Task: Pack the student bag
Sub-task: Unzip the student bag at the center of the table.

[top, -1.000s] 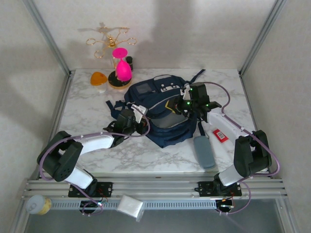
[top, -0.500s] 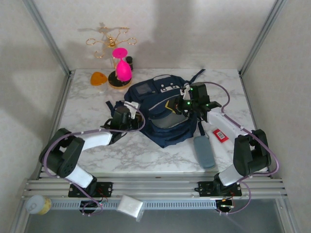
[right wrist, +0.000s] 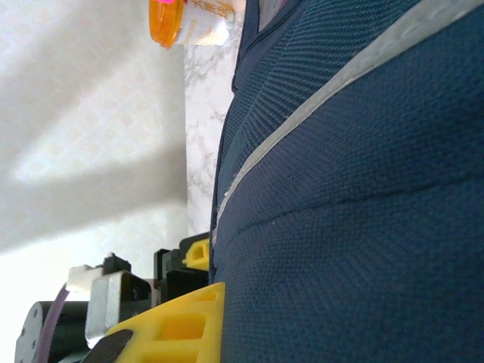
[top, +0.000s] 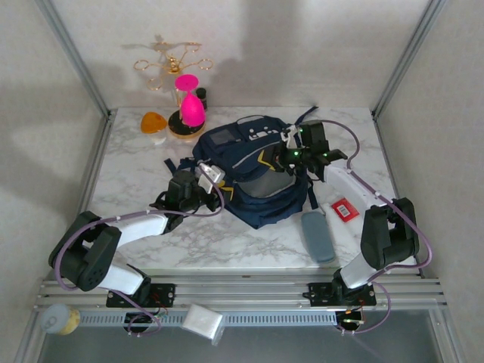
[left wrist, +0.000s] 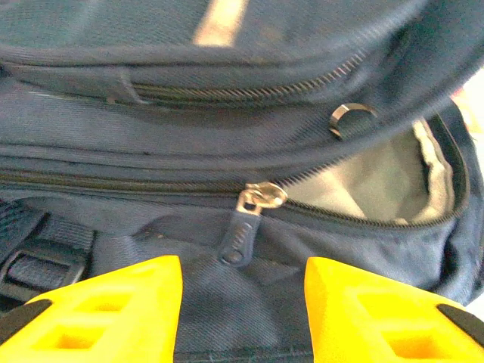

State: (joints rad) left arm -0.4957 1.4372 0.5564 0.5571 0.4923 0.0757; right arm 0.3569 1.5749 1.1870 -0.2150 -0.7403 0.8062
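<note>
The student bag (top: 253, 170), a navy-blue backpack, lies in the middle of the marble table. My left gripper (top: 209, 176) is at its left side, open. In the left wrist view the yellow fingers (left wrist: 113, 302) stand apart, with the zipper pull (left wrist: 242, 231) just beyond them and untouched. To the right of the pull the zipper gapes over grey lining (left wrist: 370, 181). My right gripper (top: 292, 150) is shut on the bag's upper right edge and holds the fabric up. The right wrist view has navy fabric (right wrist: 355, 189) pressed against one yellow finger (right wrist: 178, 321).
A grey pencil case (top: 318, 236) and a flat red item (top: 344, 209) lie right of the bag. At the back left stand a pink hourglass (top: 190, 110), an orange piece (top: 154, 122) and a gold stand (top: 170, 64). Metal frame posts rise at the table's far corners.
My left gripper has opened and let go at the zipper pull, staying by the bag's left side. The right gripper has moved a little farther back with the bag's edge.
</note>
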